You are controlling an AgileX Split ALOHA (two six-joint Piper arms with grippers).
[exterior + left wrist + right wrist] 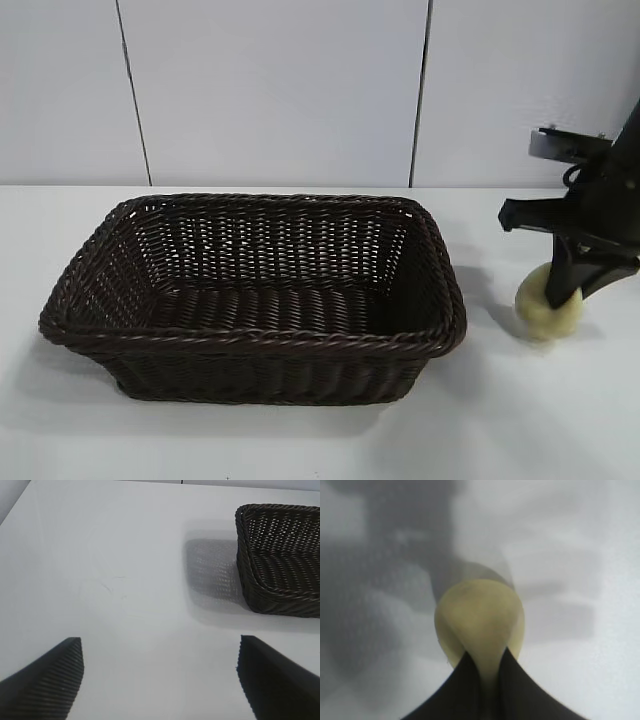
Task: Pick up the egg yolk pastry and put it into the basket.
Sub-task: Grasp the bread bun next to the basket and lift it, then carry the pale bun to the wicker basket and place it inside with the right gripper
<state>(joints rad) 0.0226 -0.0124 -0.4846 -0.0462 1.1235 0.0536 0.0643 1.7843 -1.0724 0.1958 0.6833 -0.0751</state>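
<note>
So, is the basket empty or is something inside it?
Empty: the basket shows only bare weave; the pastry sits outside on the table.

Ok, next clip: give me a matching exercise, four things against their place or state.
Things:
1. egg yolk pastry
2. basket
3. left gripper
4. right gripper

States:
A. open above bare table
B. empty, in the middle of the table
C. pinched between two dark fingers, on the table
D. shut on the bun, pointing down

Pairs: 1-C, 2-B, 3-A, 4-D
</note>
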